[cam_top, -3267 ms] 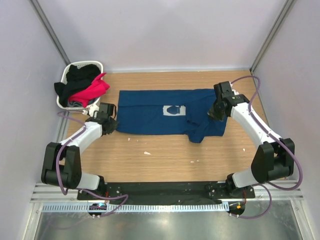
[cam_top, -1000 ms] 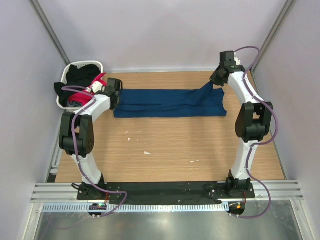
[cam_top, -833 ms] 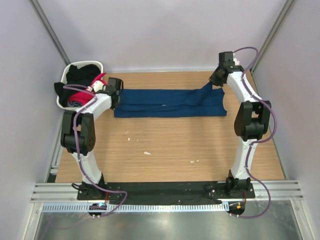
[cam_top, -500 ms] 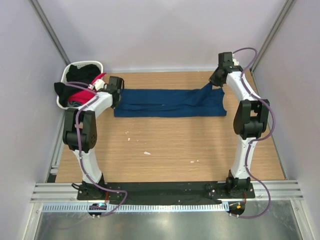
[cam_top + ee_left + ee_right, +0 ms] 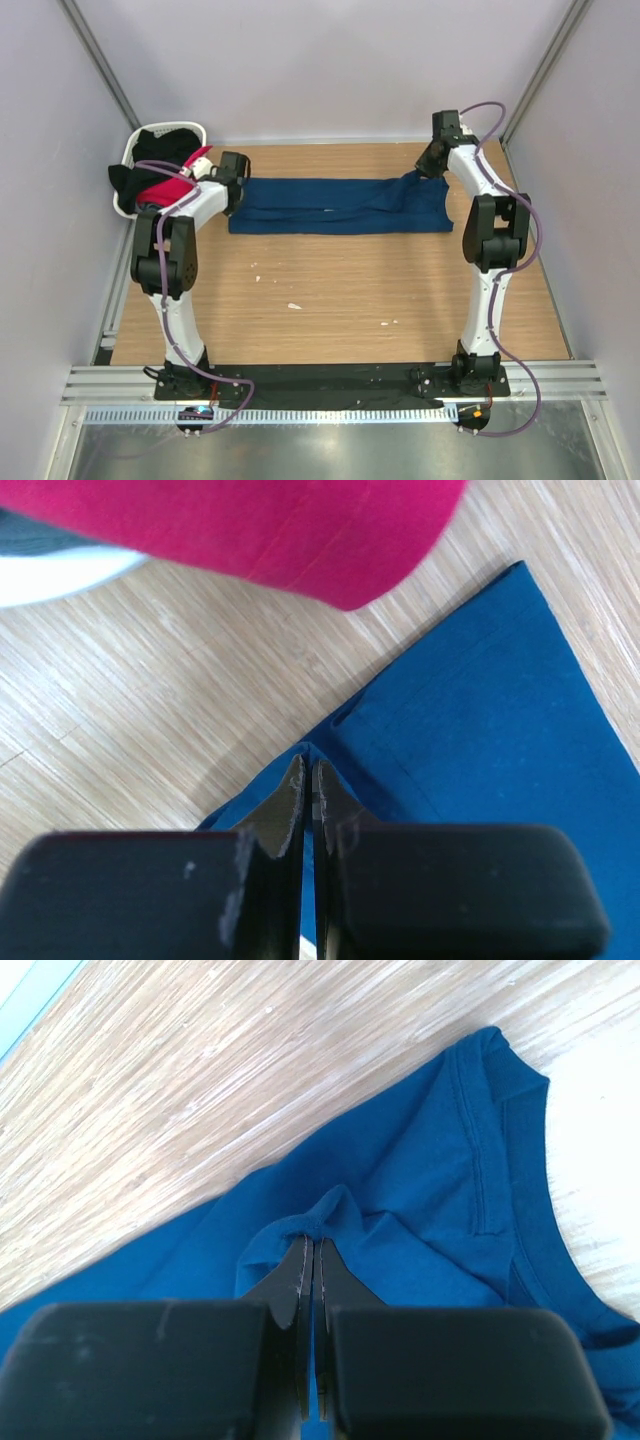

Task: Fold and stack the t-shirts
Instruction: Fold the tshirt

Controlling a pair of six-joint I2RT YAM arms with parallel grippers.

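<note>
1. As seen from above, shows navy t-shirt [image 5: 340, 205] folded into a long band near the far edge of the table [image 5: 340, 300].
2. Pinches its left corner in left gripper [image 5: 308, 768], jaws pressed together on a raised fold.
3. Clamps a fold beside the collar [image 5: 480, 1160] in right gripper [image 5: 310, 1245].
4. Beside the left gripper is pink t-shirt [image 5: 250, 525], spilling from white basket [image 5: 131, 150] at the far-left corner, alongside black t-shirt [image 5: 165, 145].
</note>
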